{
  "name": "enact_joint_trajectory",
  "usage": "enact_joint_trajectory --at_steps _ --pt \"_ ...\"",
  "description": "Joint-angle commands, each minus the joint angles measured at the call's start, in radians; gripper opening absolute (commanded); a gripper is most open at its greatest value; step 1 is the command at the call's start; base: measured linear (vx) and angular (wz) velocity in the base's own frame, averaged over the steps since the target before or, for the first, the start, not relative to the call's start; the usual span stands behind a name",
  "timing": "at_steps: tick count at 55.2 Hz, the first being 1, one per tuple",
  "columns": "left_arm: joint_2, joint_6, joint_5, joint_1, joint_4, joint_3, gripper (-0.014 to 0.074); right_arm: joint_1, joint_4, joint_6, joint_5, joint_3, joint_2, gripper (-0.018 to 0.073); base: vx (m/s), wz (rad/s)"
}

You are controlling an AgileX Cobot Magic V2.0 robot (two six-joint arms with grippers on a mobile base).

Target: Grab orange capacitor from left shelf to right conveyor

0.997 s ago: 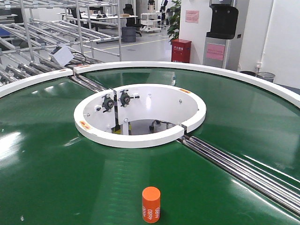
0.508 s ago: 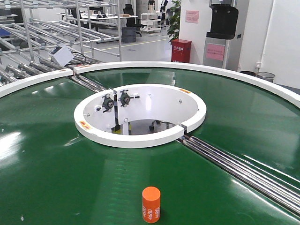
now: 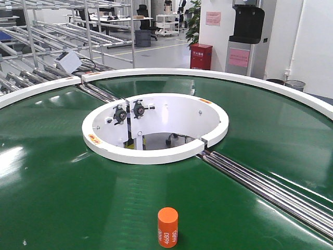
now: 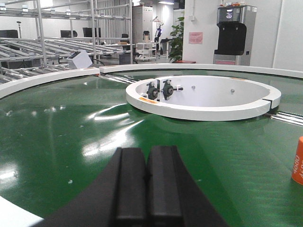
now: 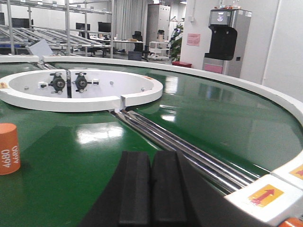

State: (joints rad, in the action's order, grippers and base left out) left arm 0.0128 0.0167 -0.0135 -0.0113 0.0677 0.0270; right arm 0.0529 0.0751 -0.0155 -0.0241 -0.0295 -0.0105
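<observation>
Capacitor (image 3: 167, 227), a small orange cylinder marked "4680" in white, stands upright on the conveyor (image 3: 62, 203), near the front edge of the front view. Nothing touches it. The conveyor is a wide ring of glossy green belt with a white outer rim and a white inner ring (image 3: 156, 154) around a central opening. A metal seam strip (image 3: 265, 188) runs from the inner ring outward to the right, behind and to the right of the capacitor. A second strip runs out at the far left.

Left gripper (image 4: 146, 187) sits low over the belt with its two black pads pressed together, holding nothing. From its wrist view the capacitor appears at the right edge, cut off by the frame, well apart from the gripper.

Right gripper (image 5: 151, 189) also has its black pads closed together and empty. From its wrist view the capacitor stands at the left edge, apart from the gripper, with the seam strip running between inner ring and outer rim.

Shelf (image 3: 57, 36), a steel rack with roller rails, stands beyond the conveyor at the far left.
</observation>
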Motion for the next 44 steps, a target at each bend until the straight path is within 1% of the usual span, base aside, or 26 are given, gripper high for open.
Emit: enact_joint_trajectory --at_steps 1,20,37,44 --pt "0.011 -0.006 0.082 -0.005 0.007 0.032 -0.0006 0.018 0.002 -0.007 0.084 -0.008 -0.011 -0.0011 0.00 0.00" --pt "0.011 -0.006 0.082 -0.005 0.007 0.032 -0.0006 0.054 0.007 -0.014 0.084 -0.008 -0.012 -0.0011 0.00 0.00" --pt "0.011 -0.006 0.082 -0.005 0.007 0.032 -0.0006 0.054 0.001 0.059 0.088 -0.008 -0.012 -0.0011 0.00 0.00" --pt "0.011 -0.006 0.082 -0.005 0.007 0.032 -0.0006 0.049 0.011 0.059 0.087 -0.008 -0.012 -0.0011 0.00 0.00"
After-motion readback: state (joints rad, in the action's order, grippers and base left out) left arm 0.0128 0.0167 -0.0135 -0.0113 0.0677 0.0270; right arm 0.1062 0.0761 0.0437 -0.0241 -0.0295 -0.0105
